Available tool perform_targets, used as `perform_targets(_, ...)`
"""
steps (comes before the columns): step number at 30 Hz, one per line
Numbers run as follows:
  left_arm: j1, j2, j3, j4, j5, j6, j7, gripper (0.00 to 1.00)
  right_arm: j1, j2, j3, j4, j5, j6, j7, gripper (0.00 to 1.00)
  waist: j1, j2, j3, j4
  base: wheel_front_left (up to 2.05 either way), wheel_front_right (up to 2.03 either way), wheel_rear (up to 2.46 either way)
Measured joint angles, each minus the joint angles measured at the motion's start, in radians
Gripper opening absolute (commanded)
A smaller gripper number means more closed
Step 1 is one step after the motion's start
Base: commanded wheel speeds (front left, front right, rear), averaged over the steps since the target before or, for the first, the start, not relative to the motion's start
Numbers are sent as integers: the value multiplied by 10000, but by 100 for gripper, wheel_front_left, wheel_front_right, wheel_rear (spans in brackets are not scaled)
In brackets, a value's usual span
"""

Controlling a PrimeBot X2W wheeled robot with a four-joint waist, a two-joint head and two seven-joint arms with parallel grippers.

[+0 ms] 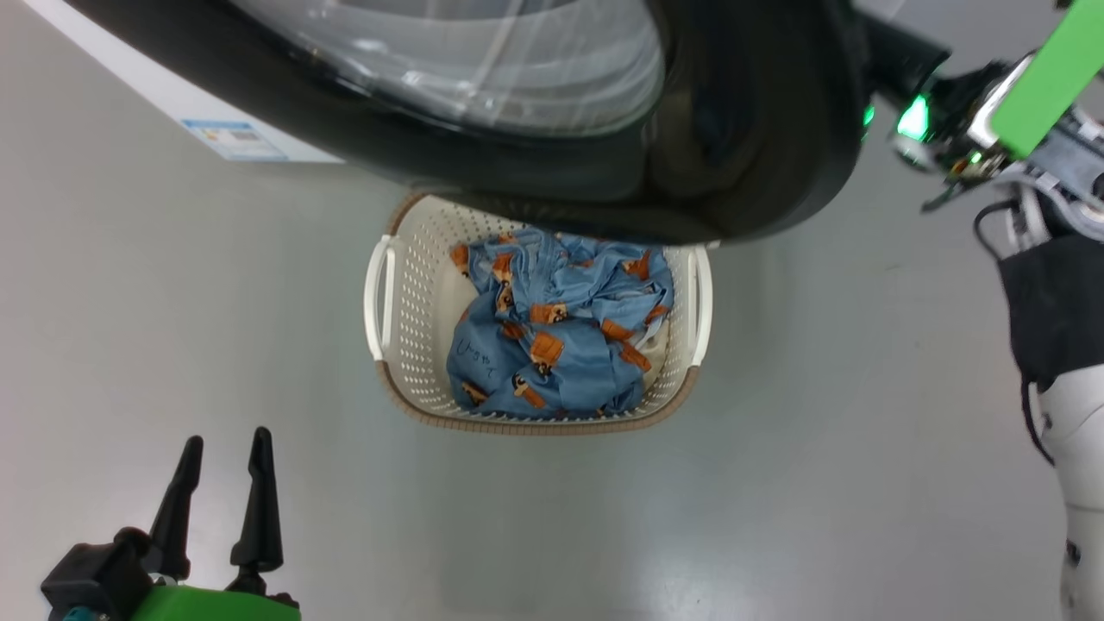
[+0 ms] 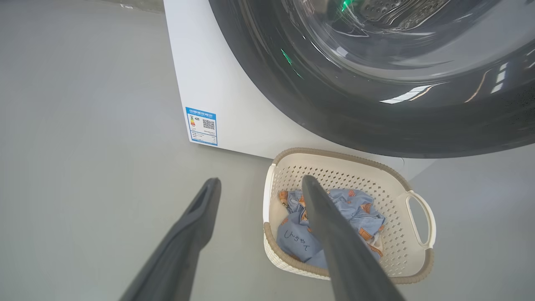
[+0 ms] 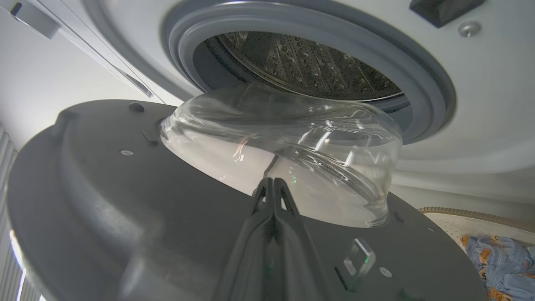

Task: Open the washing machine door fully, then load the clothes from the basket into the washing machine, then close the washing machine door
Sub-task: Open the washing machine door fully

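Door-opening step. The washing machine door, a glossy black rim around a bulging clear bowl, hangs ajar above the far end of the basket. The right gripper, fingers pressed together, points at the door's inner face. The next move probably calls for swinging the door wider. The clothes lie in the basket. The left gripper, fingers apart, hovers near it.

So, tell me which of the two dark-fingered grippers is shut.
The right gripper, closed tight near the round black-rimmed washing machine door; the left gripper is spread wide.
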Motion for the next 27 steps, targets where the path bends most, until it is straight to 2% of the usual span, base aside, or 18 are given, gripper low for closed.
perform_targets(16, 19, -15, 40, 320, -215, 0, 0, 100, 2313, 500, 1202, -1009, 159, 0, 1168, 0, 0, 0, -1351, -331, 0, 0, 0)
perform_targets(27, 136, -17, 65, 359, -489, 0, 0, 100, 4360, 1592, 2562, -1891, 40, 0, 997, 0, 0, 0, -2246, -379, 0, 0, 0)
